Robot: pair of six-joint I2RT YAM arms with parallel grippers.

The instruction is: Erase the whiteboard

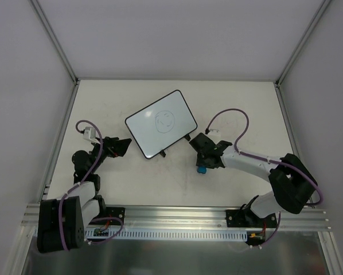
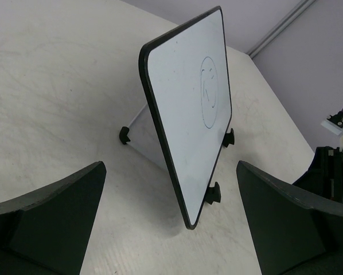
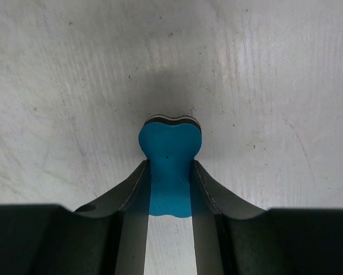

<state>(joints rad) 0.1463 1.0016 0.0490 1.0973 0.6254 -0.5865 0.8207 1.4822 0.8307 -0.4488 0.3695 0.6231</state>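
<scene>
The whiteboard [image 1: 162, 123] stands tilted on small black feet in the middle of the table, with a faint circular face doodle [image 1: 164, 121] on it. In the left wrist view the whiteboard [image 2: 188, 97] stands edge-on ahead, its near corner between my spread fingers. My left gripper [image 1: 121, 146] is open, just left of the board and apart from it. My right gripper [image 1: 202, 166] is shut on the blue bone-shaped eraser [image 3: 170, 166], low over the table to the right of the board's front corner. The eraser's tip [image 1: 201, 170] shows below the fingers.
The table is a pale scuffed surface [image 1: 160, 183] enclosed by white walls and metal posts. An aluminium rail [image 1: 177, 216] runs along the near edge with both arm bases. The right arm's body [image 2: 332, 166] shows at the right of the left wrist view.
</scene>
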